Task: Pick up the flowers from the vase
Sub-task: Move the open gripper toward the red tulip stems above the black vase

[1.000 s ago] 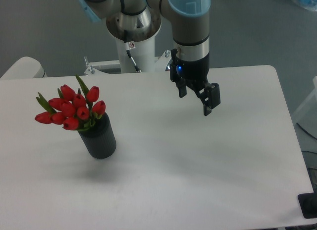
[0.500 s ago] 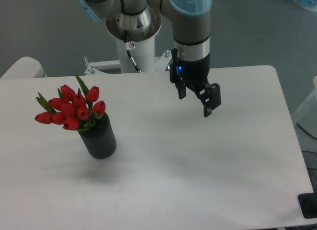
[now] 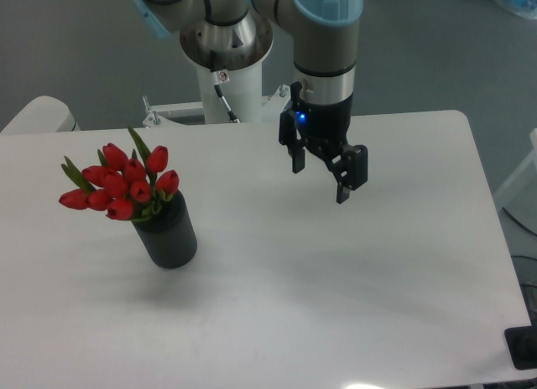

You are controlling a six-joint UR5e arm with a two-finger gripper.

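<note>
**Red tulips sitting in their vase, claw hanging open off to the side**

The vase [image 3: 169, 235] is the thing to look from. It is standing upright on the left part of the white table [image 3: 336, 305]. It is short, round and dark, with little ribs on its side.

The flowers [image 3: 120, 181] are sitting inside the vase. They are poking out of its top and leaning up and to the left of it. The red buds are bunching close together, and green leaves are sticking out above and to the left of them. The stems are hiding down inside the vase.

Behind the vase and a little to its right, the robot's white base post [image 3: 225, 79] is standing at the far edge of the table.

Well to the right of the vase, the grey and blue arm [image 3: 325, 37] is reaching down. The gripper [image 3: 319, 175] is hanging at the end of it, up in the air above the table. Its two black fingers [image 3: 342, 184] are standing wide apart with nothing between them. A small blue light is glowing on its body. The gripper is not touching the vase or the flowers; it is staying well away from both.
</note>
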